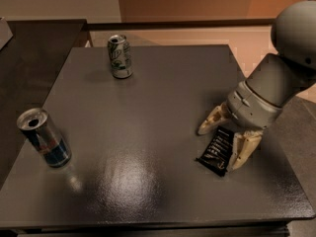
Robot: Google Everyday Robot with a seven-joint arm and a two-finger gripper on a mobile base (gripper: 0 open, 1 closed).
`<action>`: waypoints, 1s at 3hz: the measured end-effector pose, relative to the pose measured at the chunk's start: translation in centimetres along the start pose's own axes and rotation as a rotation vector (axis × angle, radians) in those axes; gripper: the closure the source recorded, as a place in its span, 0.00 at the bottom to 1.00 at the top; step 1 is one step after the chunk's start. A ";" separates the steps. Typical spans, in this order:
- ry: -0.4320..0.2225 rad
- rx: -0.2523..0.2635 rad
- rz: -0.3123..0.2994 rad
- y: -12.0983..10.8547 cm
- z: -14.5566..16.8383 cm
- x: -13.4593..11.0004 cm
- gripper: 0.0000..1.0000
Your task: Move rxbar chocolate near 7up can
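Your gripper (218, 148) sits low over the right side of the table (148, 112). Its 2 fingers are spread apart, 1 on each side of the rxbar chocolate (215, 152), which lies flat between them. The 7up can (120, 57) stands upright, well apart at the back, left of centre. A silver-and-blue can (44, 138) stands near the left edge.

You see the rxbar chocolate (217, 151) in black (white print lines), straddled by the cream gripper (224, 141) on the dark grey table (148, 112). The 7up can (120, 56) is silver-white with green, the other can (44, 138) silver-blue.
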State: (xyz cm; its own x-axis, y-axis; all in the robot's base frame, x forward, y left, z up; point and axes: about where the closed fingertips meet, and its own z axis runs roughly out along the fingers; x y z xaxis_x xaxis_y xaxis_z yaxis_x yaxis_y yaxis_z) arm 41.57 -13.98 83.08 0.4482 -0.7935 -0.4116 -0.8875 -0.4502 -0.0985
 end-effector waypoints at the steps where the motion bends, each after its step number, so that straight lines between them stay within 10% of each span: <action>1: -0.016 0.006 -0.005 0.0 -0.3 0.0 0.62; 3: -0.043 0.042 -0.025 -0.7 -2.2 -1.3 1.00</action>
State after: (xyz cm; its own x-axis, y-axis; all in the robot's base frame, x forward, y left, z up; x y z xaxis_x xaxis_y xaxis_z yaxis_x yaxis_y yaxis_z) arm 41.83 -13.52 85.65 0.4664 -0.7632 -0.4472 -0.8800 -0.4517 -0.1469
